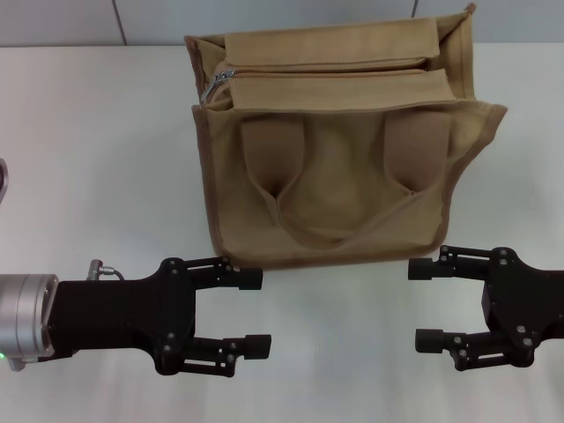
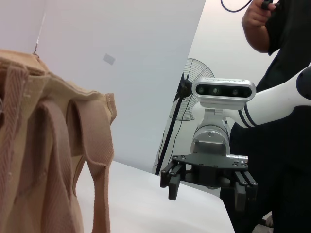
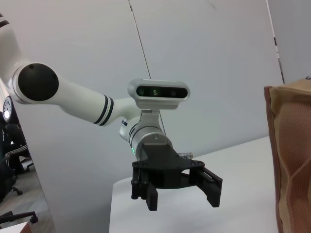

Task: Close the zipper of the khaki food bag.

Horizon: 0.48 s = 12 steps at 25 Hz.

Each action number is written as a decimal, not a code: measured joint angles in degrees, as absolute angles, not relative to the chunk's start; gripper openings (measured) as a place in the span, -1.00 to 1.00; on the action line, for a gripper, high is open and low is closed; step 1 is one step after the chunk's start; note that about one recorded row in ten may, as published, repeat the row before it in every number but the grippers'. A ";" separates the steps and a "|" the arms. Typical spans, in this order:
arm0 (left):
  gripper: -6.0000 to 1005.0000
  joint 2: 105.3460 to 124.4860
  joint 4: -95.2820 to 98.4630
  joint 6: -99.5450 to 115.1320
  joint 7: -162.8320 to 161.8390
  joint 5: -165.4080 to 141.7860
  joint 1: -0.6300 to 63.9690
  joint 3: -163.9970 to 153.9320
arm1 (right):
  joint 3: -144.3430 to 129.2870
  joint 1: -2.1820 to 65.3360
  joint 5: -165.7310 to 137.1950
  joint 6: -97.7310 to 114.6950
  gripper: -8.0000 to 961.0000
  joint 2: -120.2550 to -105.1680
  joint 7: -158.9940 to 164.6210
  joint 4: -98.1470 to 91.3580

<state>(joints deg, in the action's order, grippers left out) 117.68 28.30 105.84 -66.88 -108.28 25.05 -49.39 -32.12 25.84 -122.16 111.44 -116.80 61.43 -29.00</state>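
Bag: the khaki food bag (image 1: 339, 145) stands at the far middle of the table (image 1: 97, 159).
Zipper: the zipper (image 1: 326, 74) runs left to right along the top, slider (image 1: 217, 85) at its left end.
Nearer arm: my left gripper (image 1: 251, 310), near-left, jaws apart, holding nothing.
Other arm: my right gripper (image 1: 427, 302), near-right, likewise spread and holding nothing.
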 joint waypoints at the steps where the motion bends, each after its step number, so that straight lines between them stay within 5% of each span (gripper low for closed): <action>1: 0.65 117.68 28.30 105.84 -66.88 -108.28 25.05 -49.39 | -32.10 25.84 -122.16 111.44 0.70 -116.80 61.43 -29.00; 12: 0.65 117.68 28.29 105.81 -66.88 -108.27 25.05 -49.25 | -32.08 25.84 -122.17 111.44 0.71 -116.80 61.43 -29.00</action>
<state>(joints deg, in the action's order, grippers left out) 117.68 28.29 105.81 -66.88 -108.27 25.05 -49.25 -32.08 25.84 -122.17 111.44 -116.80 61.43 -29.00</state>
